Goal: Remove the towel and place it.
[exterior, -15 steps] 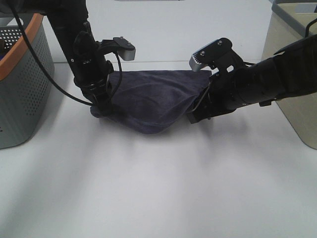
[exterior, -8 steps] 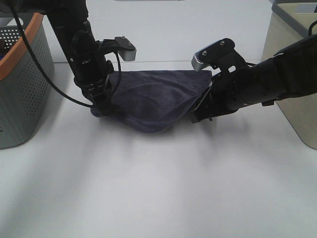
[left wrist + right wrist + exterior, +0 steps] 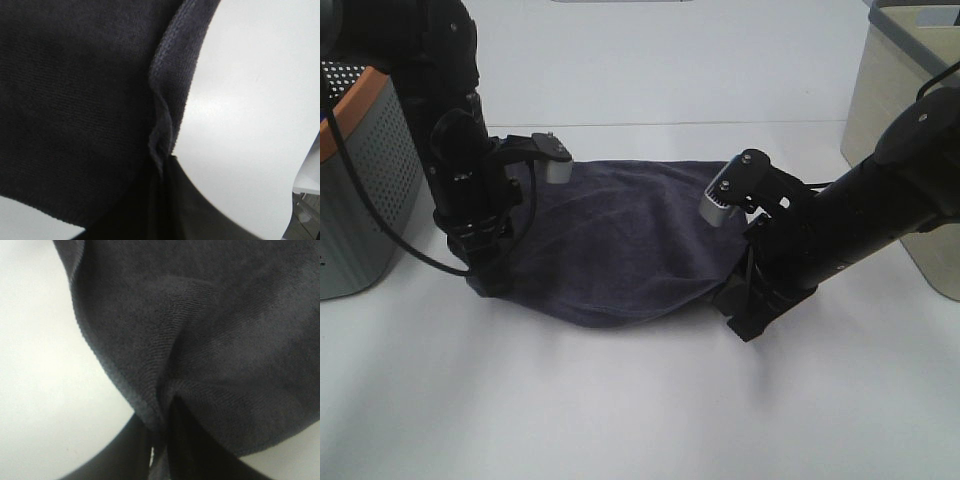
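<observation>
The dark charcoal-grey towel (image 3: 620, 240) lies stretched on the white table between my two arms, its far edge straight and its near edge sagging in a curve. My left gripper (image 3: 488, 285) is low at the towel's left corner and shut on it; the left wrist view shows the pinched hem (image 3: 160, 130). My right gripper (image 3: 745, 318) is low at the towel's right corner and shut on it; the right wrist view shows the cloth (image 3: 200, 340) bunched into the jaws. The white tag is not visible.
A grey perforated basket with an orange rim (image 3: 360, 190) stands at the left edge. A beige bin (image 3: 905, 110) stands at the right edge. The white table (image 3: 640, 400) stretches toward the front.
Both grippers have moved toward the front and down with the towel's corners. The towel has been drawn forward and spread wider and flatter on the table.
</observation>
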### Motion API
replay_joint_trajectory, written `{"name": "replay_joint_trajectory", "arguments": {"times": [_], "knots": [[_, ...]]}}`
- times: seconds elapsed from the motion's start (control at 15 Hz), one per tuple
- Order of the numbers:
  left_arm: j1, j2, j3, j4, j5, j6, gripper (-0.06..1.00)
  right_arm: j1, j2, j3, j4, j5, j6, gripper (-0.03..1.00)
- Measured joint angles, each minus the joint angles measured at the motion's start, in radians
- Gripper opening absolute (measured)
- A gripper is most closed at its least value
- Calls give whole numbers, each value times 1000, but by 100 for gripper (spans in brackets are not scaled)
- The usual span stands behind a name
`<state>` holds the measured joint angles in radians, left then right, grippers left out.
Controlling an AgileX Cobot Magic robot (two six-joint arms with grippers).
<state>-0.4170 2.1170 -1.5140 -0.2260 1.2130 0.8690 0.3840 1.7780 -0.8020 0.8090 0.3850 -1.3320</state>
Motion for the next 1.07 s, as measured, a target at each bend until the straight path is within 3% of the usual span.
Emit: {"name": "replay_joint_trajectory", "arguments": {"times": [0.13, 0.27, 0.4, 0.53, 0.6, 0.73, 1.0, 1.07], "knots": [[0, 0, 35, 7, 0, 11, 0, 0, 0, 0, -91, 14, 93, 17], [0, -1, 44, 8, 0, 13, 5, 0, 0, 0, -166, 59, 182, 29], [0, -5, 47, 8, 0, 13, 20, 0, 0, 0, -185, 97, 223, 50], [0, -26, 47, 2, 0, 13, 43, 0, -3, 0, -188, 109, 254, 62], [0, -39, 47, 1, 0, 7, 51, 0, -15, 0, -188, 109, 271, 64], [0, -64, 47, -3, 0, -7, 57, 0, -77, 0, -189, 109, 286, 65], [0, -114, 47, -23, 0, -15, 57, 0, -191, 0, -192, 115, 353, 65], [0, -154, 47, -25, 0, -23, 57, 0, -248, -1, -227, 117, 416, 65]]}}
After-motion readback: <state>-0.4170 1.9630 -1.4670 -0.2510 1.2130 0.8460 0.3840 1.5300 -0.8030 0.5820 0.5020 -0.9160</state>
